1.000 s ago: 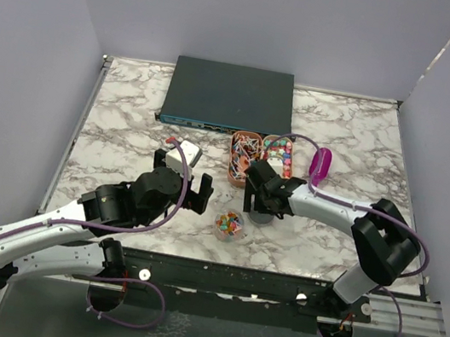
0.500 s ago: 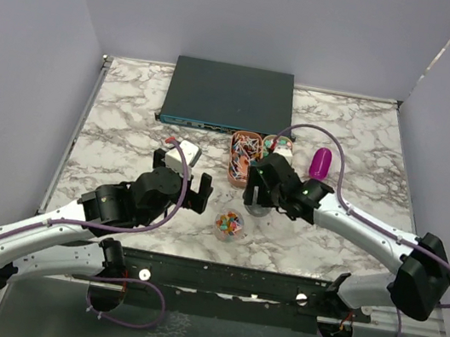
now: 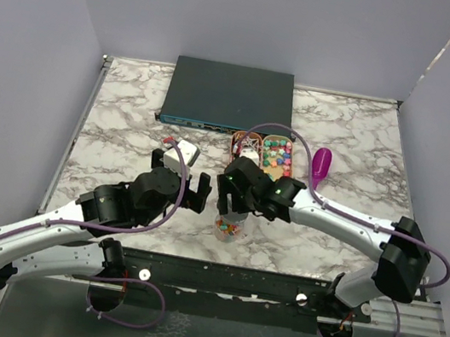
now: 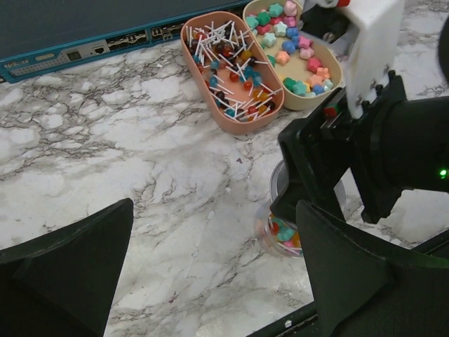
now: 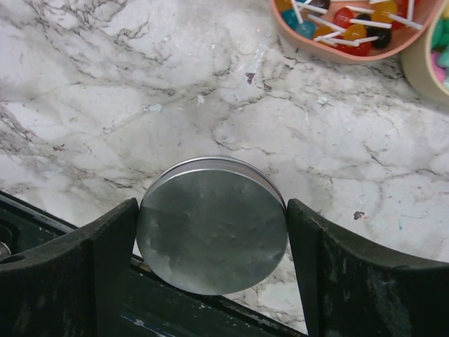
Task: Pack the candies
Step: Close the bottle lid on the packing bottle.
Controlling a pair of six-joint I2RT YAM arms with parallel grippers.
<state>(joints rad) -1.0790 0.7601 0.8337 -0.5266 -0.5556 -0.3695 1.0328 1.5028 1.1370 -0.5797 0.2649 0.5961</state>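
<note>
- The right gripper [image 3: 232, 204] is clamping a round silver metal lid [image 5: 212, 223] by its rim, one finger pressing on each side
- It is holding the lid flat over a small clear jar [image 4: 283, 232] that is sitting near the front edge of the white grey-veined marble table [image 3: 130, 118]; whether the lid is touching the jar is not clear
- The candies [image 4: 284, 57], small pastel sweets, are lying mostly in an oval beige tray [image 4: 309, 69], and a smaller heap is showing inside the jar
- An oval pink tray of lollipops [image 4: 238, 128] is standing right beside the beige tray, on its left
- The left gripper [image 4: 214, 270] is hovering just left of the jar with its jaws spread wide, holding nothing
- A purple plastic scoop [image 3: 321, 163] is lying right of the trays, and a flat dark network switch [image 3: 228, 96] is sitting behind them
</note>
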